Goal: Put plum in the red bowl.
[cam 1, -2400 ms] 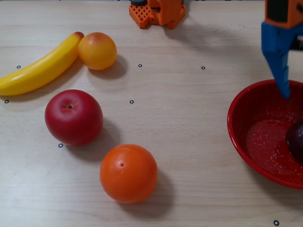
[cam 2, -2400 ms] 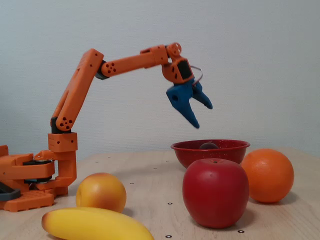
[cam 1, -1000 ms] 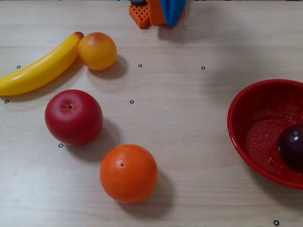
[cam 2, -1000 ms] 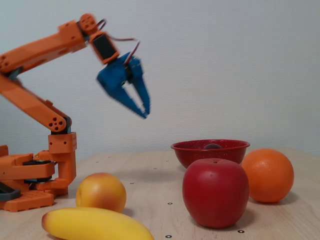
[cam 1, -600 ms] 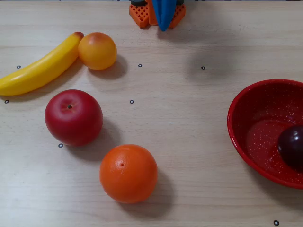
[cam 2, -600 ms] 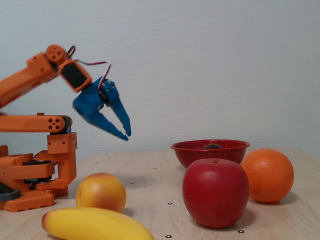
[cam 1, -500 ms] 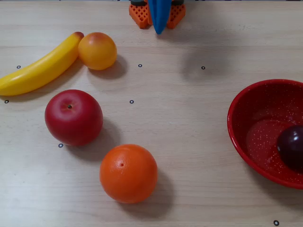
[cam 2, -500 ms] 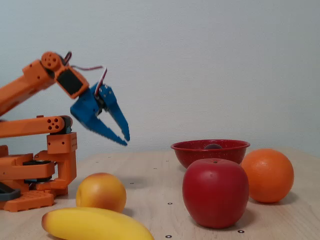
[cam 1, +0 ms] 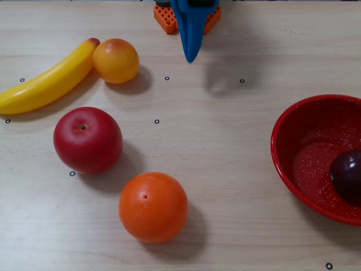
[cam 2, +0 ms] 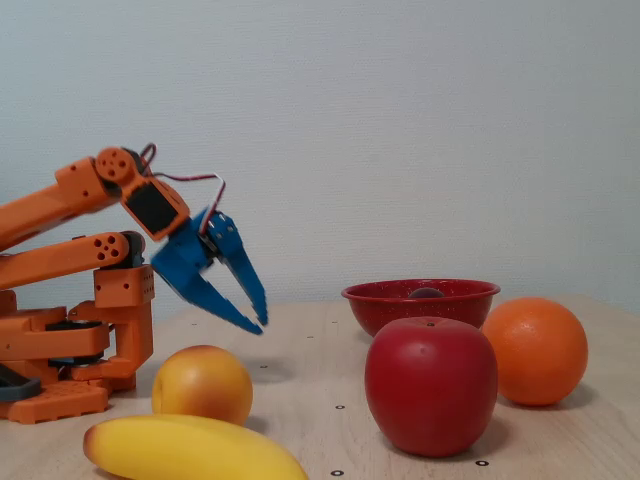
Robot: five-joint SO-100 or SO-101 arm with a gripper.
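We find the plum (cam 1: 346,175) lying inside the red bowl (cam 1: 287,164) at the right edge of the overhead view, resting on the speckled floor against the bowl's right side and partly cut off by the frame. In the fixed view only the plum's dark top (cam 2: 425,293) shows above the bowl's rim (cam 2: 380,298). The bowl stands on the pale wooden desk (cam 1: 225,141), well apart from the other fruit in the overhead view.

Moving outward, we note an orange (cam 1: 153,206) toward the lower centre of the overhead view and a red apple (cam 1: 88,139) up and to its left, near but not touching. In the fixed view the apple (cam 2: 431,384) sits in the foreground, with the orange (cam 2: 535,350) just beside it on the right and the bowl behind them. Farther off, a yellow-orange round fruit (cam 1: 115,60) touches the tip of a banana (cam 1: 48,82) at the upper left of the overhead view; in the fixed view the same pair appear low at the left, the round fruit (cam 2: 202,384) above the banana (cam 2: 190,449).

The gripper (cam 2: 258,322) hangs above the desk near the orange arm base (cam 2: 60,360), far from the bowl. We see its blue fingers (cam 2: 205,291) pointing down and to the right, spread narrowly apart and holding nothing. From overhead the gripper (cam 1: 190,56) appears as a blue wedge at the top edge.
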